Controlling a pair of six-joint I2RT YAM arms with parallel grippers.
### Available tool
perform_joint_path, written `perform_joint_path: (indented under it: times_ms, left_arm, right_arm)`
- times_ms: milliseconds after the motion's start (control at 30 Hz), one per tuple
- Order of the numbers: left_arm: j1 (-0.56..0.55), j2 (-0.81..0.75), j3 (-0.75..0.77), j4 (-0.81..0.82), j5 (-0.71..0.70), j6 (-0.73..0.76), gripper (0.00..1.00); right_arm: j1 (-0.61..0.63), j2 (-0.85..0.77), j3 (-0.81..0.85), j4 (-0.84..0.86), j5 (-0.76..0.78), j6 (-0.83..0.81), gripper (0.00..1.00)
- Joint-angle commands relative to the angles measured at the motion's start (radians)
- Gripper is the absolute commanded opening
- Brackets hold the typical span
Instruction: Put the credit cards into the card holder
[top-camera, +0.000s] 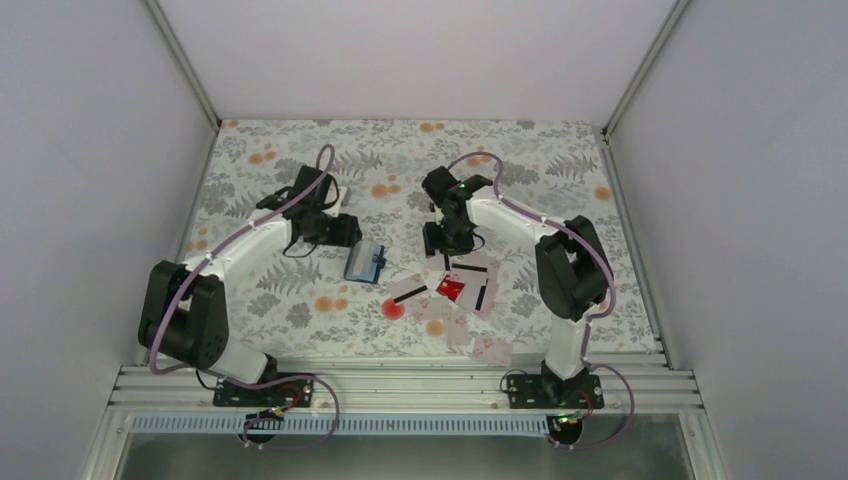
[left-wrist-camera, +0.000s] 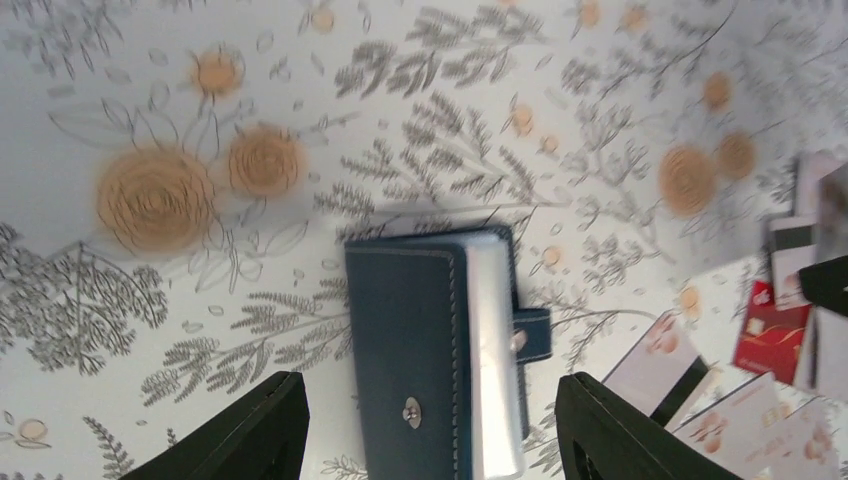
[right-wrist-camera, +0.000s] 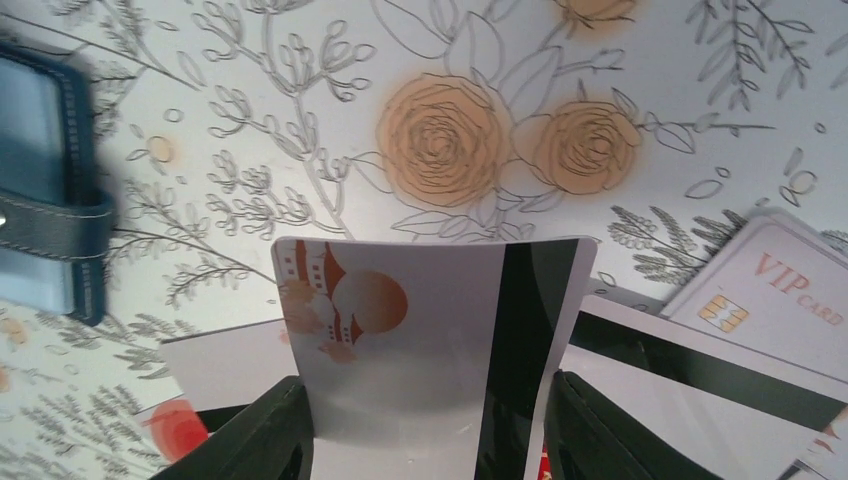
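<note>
Credit card (right-wrist-camera: 430, 340), white with black stripe and orange print, pinched between right gripper (right-wrist-camera: 425, 392) fingers, held above cloth. Beneath it, other cards (top-camera: 470, 300) lie scattered and overlapping, red card (top-camera: 449, 289) among them. Left gripper (left-wrist-camera: 430, 385) spread wide, fingers flanking card holder (left-wrist-camera: 410, 330), not touching. Card holder flat on floral tablecloth (top-camera: 290, 300), tab unsnapped, clear pockets showing, just left of pile.
</note>
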Motion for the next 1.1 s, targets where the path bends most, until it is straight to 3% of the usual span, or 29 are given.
perform_joint_path:
  times_ms: [0, 267, 567, 767, 1067]
  left_arm:
    - [0.002, -0.033, 0.079, -0.048, -0.002, 0.007, 0.63]
    - [0.002, -0.045, 0.195, -0.042, 0.193, 0.047, 0.62]
    - [0.002, 0.043, 0.406, -0.137, 0.47, -0.04, 0.58]
    - [0.001, 0.064, 0.465, -0.104, 0.557, -0.087, 0.51]
    - [-0.036, 0.066, 0.486, -0.099, 0.589, -0.028, 0.48]
  right_arm:
    - [0.005, -0.045, 0.029, 0.043, -0.058, -0.028, 0.49]
    - [0.006, -0.146, 0.002, 0.158, -0.162, -0.09, 0.5]
    - [0.021, -0.315, -0.032, 0.28, -0.188, -0.215, 0.52]
    - [0.04, -0.347, -0.031, 0.303, -0.185, -0.244, 0.52]
    - [0.053, -0.328, 0.027, 0.29, -0.203, -0.252, 0.52]
